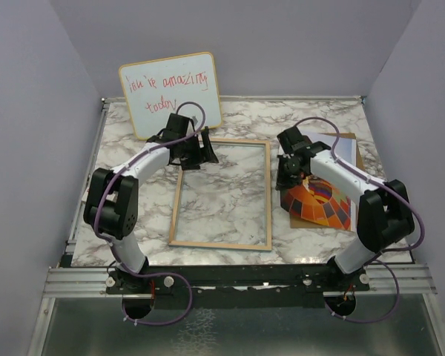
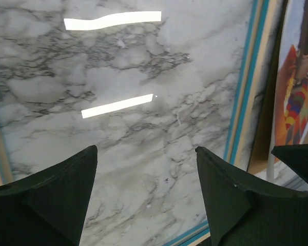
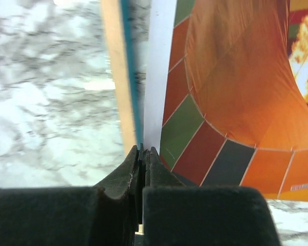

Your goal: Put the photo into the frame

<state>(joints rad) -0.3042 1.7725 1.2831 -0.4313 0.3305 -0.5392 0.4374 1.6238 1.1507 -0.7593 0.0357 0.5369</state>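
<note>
Now: frame (image 1: 221, 243) lies flat, nothing inside it. Just right of the frame, photo (image 3: 231, 92) rests on a brown backing board (image 1: 354, 148). Right gripper (image 3: 142, 154) is pinched tight on the photo's white border, the edge nearest the frame, likely to drag the sheet across. Over the frame's far left corner, left gripper (image 2: 145, 149) hovers, fingers spread, holding nothing, probably ready to steady it. Whiteboard (image 1: 170, 93) stands beyond the frame.

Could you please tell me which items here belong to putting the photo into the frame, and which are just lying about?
For the job:
photo
frame

Lying about:
whiteboard with red handwriting
brown board under the photo
</note>
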